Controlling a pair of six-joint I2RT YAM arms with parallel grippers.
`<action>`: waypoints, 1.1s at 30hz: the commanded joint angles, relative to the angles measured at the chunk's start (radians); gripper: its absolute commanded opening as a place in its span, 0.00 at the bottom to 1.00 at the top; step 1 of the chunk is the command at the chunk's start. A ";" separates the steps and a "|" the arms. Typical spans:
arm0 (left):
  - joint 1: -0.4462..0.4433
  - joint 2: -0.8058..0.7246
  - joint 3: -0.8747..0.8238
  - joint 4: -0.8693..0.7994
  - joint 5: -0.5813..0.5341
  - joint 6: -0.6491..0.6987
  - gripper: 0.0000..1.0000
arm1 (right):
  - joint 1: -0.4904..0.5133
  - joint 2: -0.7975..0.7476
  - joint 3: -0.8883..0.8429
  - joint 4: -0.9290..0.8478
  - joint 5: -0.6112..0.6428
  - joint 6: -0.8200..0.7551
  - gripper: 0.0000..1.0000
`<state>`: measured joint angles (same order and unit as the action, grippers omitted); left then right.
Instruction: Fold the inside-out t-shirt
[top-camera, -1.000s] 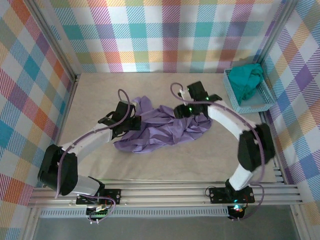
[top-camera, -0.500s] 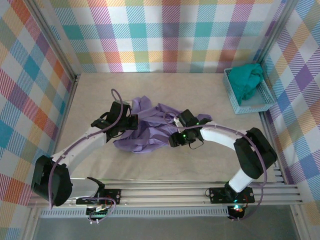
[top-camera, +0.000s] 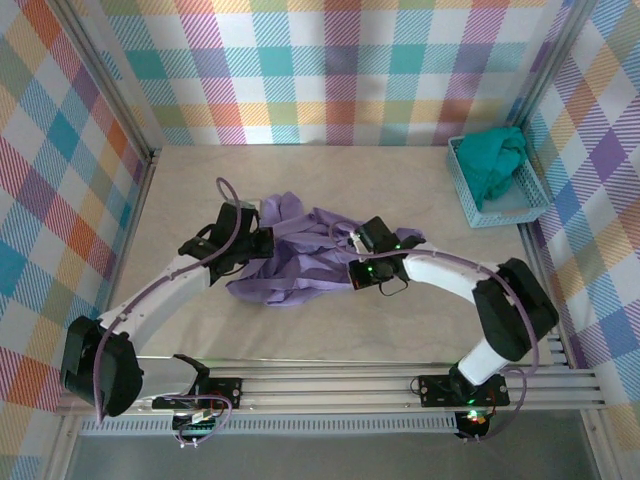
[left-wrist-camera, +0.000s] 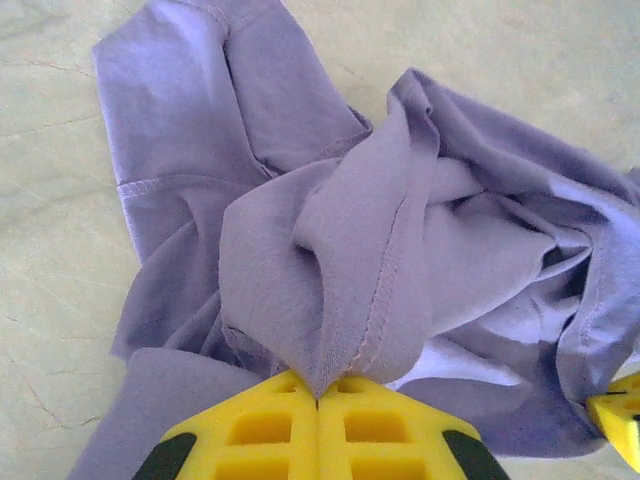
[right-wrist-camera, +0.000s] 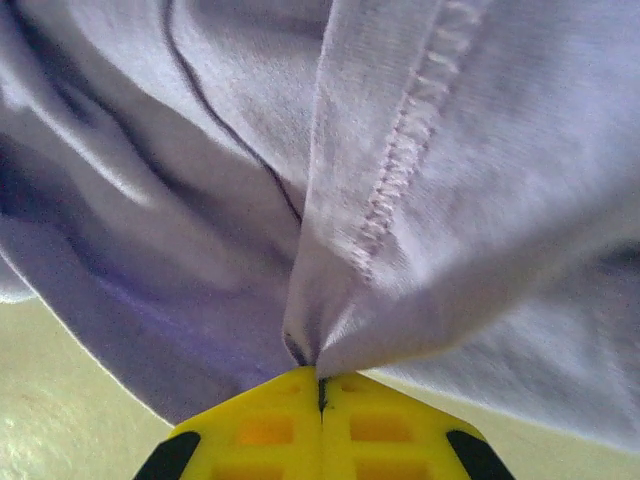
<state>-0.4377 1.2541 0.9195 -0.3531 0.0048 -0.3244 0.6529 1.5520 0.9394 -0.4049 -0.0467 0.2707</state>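
Lavender cotton t-shirt (top-camera: 300, 262), soft and rumpled with its seams showing, is heaped on the beige tabletop (top-camera: 400, 180), well left of the light-blue slatted basket (top-camera: 505, 195). Left pincer (left-wrist-camera: 318, 402) is clamped on a seamed ridge. Right pincer (right-wrist-camera: 320, 385) is clamped on a hemmed fold, basket side. One second ago the right jaws were apart, nearer the basket.

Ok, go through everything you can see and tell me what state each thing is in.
t-shirt: crumpled in a heap on the table, inside out with seams showing, pinched at two spots.
left fingers: shut on a t-shirt fold.
right fingers: shut on a t-shirt fold.
basket: upright, holding the green garment.
green garment: bunched up in the basket.
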 joint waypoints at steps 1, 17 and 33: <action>0.021 -0.087 0.082 -0.023 -0.035 -0.060 0.00 | -0.057 -0.161 0.106 -0.090 0.103 -0.100 0.00; 0.048 -0.405 0.395 -0.070 -0.346 -0.049 0.00 | -0.339 -0.470 0.643 -0.193 0.265 -0.361 0.00; 0.101 -0.147 0.224 0.045 -0.421 -0.069 0.00 | -0.374 -0.230 0.493 -0.017 0.112 -0.212 0.00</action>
<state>-0.3866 0.9607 1.0397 -0.4614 -0.3660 -0.4034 0.3107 1.1744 1.3346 -0.5640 0.0929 0.0391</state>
